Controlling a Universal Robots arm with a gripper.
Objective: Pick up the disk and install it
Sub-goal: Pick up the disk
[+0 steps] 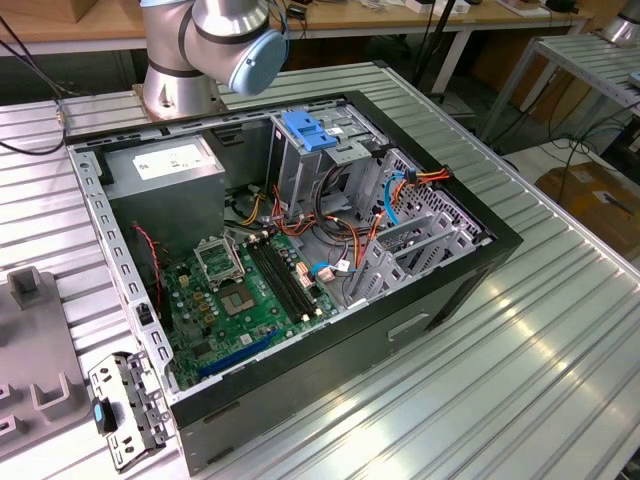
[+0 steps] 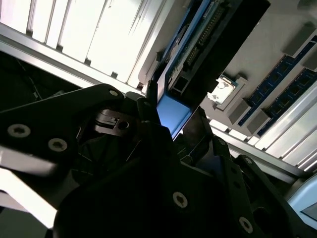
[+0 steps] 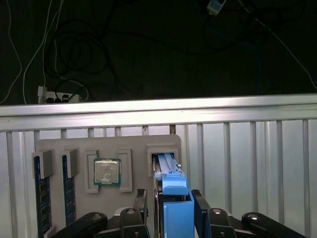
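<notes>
Pick-up stage: pincer (image 3: 170, 196) straddles the blue-framed silver metal disk (image 3: 174, 182) slotted in the grey tray (image 3: 133, 148); can't tell whether it grips; lifting calls for a straight pull.

Blue is being shown by the disk (image 3: 176, 208) carrier, grey by the holder tray (image 3: 134, 146), green by the motherboard (image 1: 215, 310), black by the computer case (image 1: 330, 372).

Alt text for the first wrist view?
The black gripper straddles the flat disk in its blue plastic carrier, standing on edge in a slot of a grey fixture tray. The tray, holding a square processor chip, lies on a ribbed metal table.
</notes>
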